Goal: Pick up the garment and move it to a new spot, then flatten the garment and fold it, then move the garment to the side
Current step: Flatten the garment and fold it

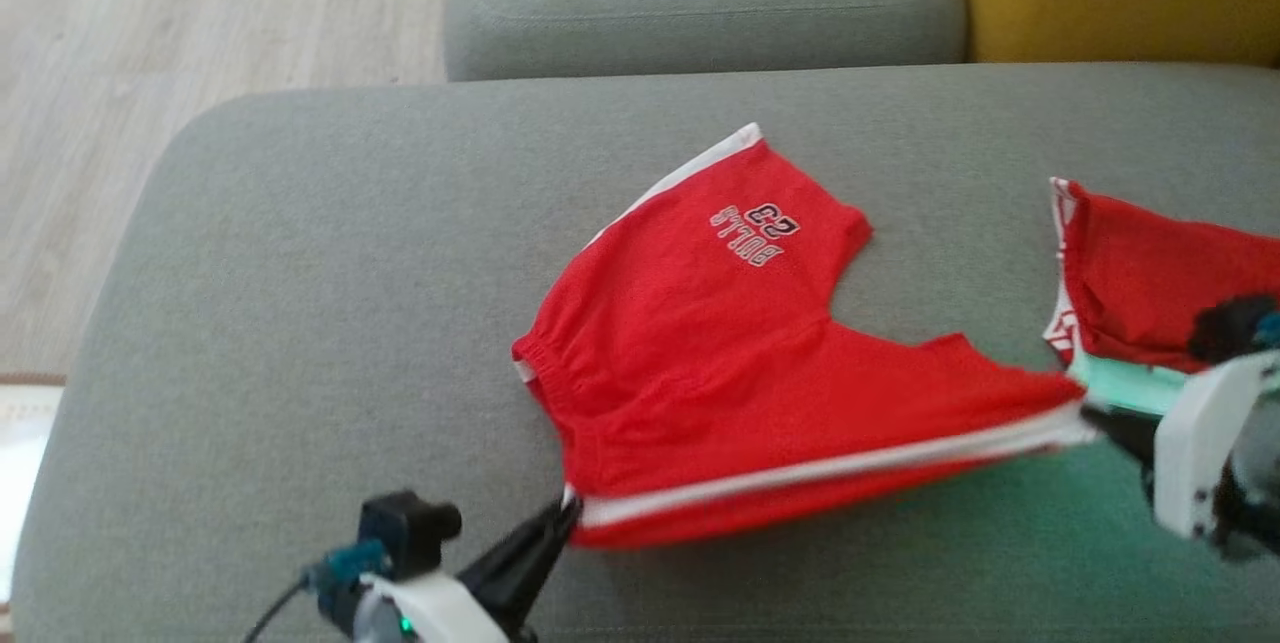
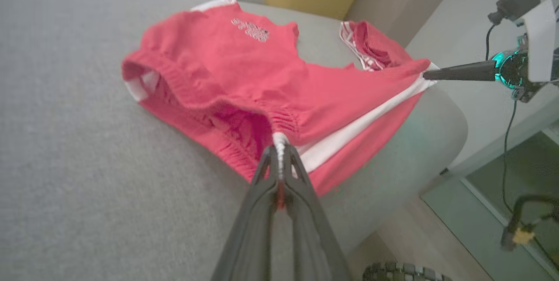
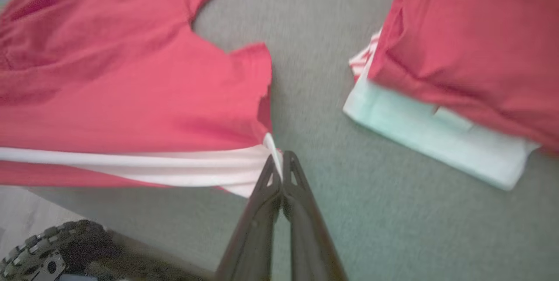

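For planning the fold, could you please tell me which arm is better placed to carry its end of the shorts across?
Probably right: the right gripper pinches the light leg hem of the red shorts, while the left gripper holds the bulkier gathered waistband.

Head camera looks down; both close wrist cameras share the shorts (image 1: 720, 353).

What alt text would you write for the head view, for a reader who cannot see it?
Red shorts are held stretched over a grey sofa seat: the left gripper pinches the waistband corner, the right gripper the leg hem. A folded red garment lies apart at the right, on a pale green one.
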Motion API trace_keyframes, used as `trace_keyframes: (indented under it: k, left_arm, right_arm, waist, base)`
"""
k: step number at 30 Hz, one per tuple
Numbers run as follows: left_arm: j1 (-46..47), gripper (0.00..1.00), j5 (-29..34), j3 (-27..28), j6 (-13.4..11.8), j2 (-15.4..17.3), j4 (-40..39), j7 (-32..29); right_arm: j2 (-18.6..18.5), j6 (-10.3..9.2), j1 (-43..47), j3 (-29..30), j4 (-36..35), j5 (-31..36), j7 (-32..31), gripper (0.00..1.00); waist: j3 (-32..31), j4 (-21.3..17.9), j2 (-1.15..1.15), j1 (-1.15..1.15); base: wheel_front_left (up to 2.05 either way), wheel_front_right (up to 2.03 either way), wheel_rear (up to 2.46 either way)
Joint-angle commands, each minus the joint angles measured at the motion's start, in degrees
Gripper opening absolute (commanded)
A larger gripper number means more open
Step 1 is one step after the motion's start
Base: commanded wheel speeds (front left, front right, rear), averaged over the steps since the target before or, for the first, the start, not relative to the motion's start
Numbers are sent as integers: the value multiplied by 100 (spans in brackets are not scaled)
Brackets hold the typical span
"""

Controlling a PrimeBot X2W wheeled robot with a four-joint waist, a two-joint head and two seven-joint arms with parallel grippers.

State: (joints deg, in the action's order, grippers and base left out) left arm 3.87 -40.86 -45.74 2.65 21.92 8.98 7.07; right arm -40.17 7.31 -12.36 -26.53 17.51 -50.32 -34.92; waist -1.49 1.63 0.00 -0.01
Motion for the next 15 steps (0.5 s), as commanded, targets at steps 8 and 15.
trace_keyframes:
  k: [8, 15]
  left_arm:
    - [1035, 0, -7, 561, -149, 73, -473, -69]
    - [1826, 0, 68, 553, 6, -267, -178, -77]
  right_arm:
    - [33, 18, -996, 763, -482, 622, -403, 0]
    - [238, 18, -2115, 912, -337, 1221, -682, 0]
  waist:
    - [446, 421, 0, 1]
    - [1107, 831, 0, 1]
  base:
    - [0, 0, 0]
    - [0, 0, 0]
